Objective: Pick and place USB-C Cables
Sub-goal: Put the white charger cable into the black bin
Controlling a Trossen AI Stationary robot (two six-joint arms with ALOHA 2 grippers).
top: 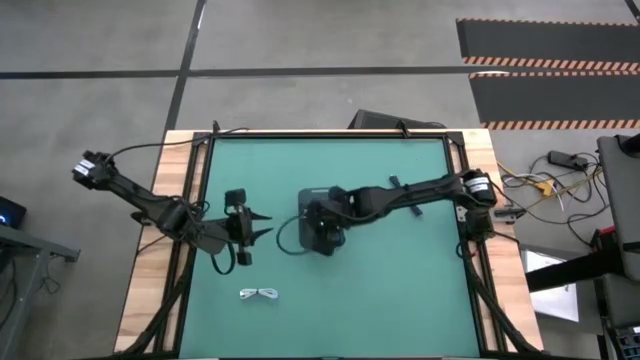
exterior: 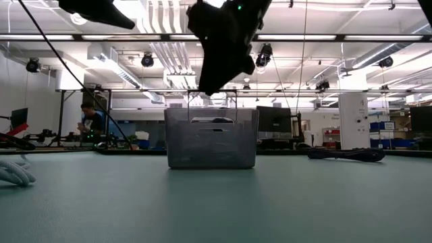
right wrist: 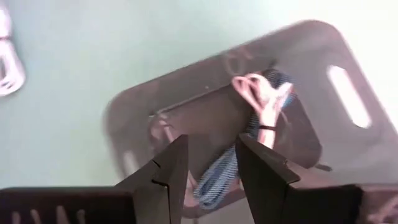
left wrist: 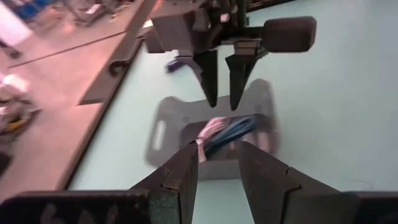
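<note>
The dark grey tray (top: 306, 200) stands mid-table, and a white and a blue USB-C cable (right wrist: 261, 106) lie bundled inside it, also seen from the left wrist (left wrist: 227, 134). My right gripper (right wrist: 208, 168) hangs open above the tray, fingers slanting down, nothing between them (left wrist: 222, 81). My left gripper (top: 262, 227) hovers open left of the tray, pointing toward it (left wrist: 217, 168). A white coiled cable (top: 260, 294) lies on the mat near the front edge. A dark cable (exterior: 347, 154) rests on the mat farther back.
The green mat (top: 400, 280) is bare to the front right of the tray. Dark rails (top: 195, 200) frame the table's sides. In the low view the tray (exterior: 210, 138) stands under the right gripper (exterior: 209, 84), and a person (exterior: 88, 121) is in the room behind.
</note>
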